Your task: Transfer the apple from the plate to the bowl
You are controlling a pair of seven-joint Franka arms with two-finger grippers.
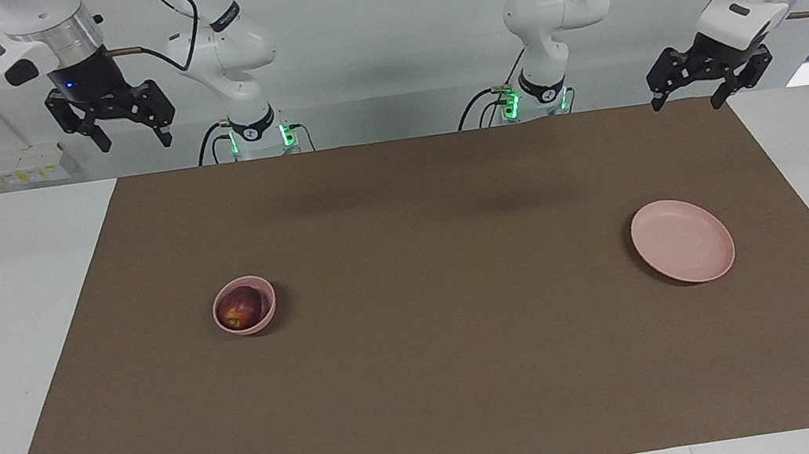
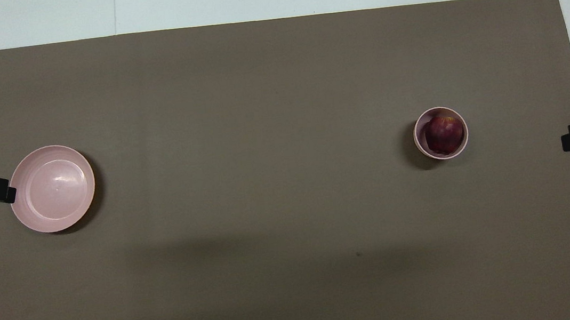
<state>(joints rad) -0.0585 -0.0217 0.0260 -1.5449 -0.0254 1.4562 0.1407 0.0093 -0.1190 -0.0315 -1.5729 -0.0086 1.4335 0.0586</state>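
1. We see a white table point(image 1: 7, 330) with a large brown mat point(image 1: 426, 382) spread over most of its top; everything else sits on this mat.
2. Two white robot arms stand at the edge of the table. The right arm point(image 1: 220, 39) rises at one end, the left arm point(image 1: 555, 0) at the other, and both are lifted clear of the mat.
3. We find the plate point(image 1: 682, 240), a wide, shallow, pale pink dish, resting flat on the mat toward the left arm's end of the table. Nothing lies on it.
4. The bowl point(image 1: 244, 305), a smaller and deeper pale pink dish, rests on the mat toward the right arm's end, well apart from the plate.
5. The right gripper point(image 1: 130, 135) hangs high in the air above the table's edge at its own end. Its two black fingers are spread wide and hold nothing.
6. The left gripper point(image 1: 691, 96) hangs over the edge of the mat nearest the left arm. Its fingers are also spread wide and hold nothing. In the overhead view, its dark tip shows just beside the plate's rim.
7. The apple point(image 1: 239, 308), small, round and dark red with a yellowish patch, sits inside the bowl, filling much of it.
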